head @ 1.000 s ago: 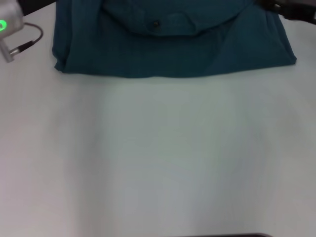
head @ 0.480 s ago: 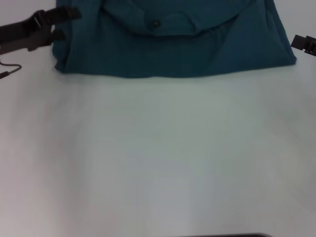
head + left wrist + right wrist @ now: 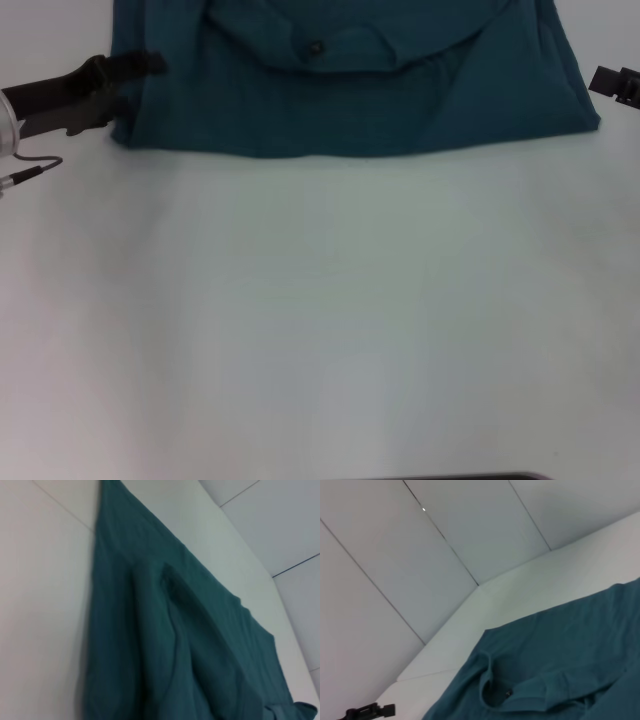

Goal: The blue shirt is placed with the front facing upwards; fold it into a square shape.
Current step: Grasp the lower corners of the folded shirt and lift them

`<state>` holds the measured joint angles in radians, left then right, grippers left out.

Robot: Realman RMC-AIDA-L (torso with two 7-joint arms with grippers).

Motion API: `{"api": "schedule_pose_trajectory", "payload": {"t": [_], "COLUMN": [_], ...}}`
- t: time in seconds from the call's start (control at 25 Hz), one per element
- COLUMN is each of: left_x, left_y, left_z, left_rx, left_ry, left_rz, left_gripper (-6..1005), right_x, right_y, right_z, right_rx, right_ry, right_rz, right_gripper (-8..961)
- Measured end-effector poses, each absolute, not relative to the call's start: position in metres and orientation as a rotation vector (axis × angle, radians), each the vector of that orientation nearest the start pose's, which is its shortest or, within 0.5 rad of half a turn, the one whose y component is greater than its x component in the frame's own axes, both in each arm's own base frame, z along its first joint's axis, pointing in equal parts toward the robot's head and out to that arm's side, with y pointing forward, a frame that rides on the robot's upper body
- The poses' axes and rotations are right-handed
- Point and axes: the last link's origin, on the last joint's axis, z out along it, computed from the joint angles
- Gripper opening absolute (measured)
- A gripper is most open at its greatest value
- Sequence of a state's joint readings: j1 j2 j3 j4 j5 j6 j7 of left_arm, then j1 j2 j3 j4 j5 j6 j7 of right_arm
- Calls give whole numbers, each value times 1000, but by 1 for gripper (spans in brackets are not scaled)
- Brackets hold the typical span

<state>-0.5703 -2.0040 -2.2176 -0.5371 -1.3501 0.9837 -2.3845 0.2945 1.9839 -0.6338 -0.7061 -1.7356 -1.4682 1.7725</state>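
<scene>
Blue shirt [image 3: 340, 100] lies folded at the table's [image 3: 320, 320] far edge. Your left gripper [image 3: 135, 80], jaws apart, touches its corner; a snag there undoes the fold. Right gripper [image 3: 618, 85]: cannot tell.

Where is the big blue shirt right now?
In the head view, the dark teal-blue cotton shirt lies partly folded at the far edge of the white table, between the left gripper at its left edge and the right gripper.
</scene>
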Motion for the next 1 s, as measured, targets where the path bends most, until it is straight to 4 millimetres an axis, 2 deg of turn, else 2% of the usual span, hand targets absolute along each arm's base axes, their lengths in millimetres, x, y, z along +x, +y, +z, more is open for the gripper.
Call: {"api": "schedule_pose_trajectory", "payload": {"t": [0.64,1.0], "left_x": [-300,-290], "left_y": [396,397], "left_z": [-9,-23], "left_rx": [2633,2692], "left_ry": [2371,2311], "left_rz": [847,768], "left_gripper": [933,933], "right_x": [341,341], "right_y": [303,301], "right_z": [76,76], "right_rx": [-2122,-2127], "right_ry": [1254,1257], "right_rz": [910,916], "right_gripper": [860,859]}}
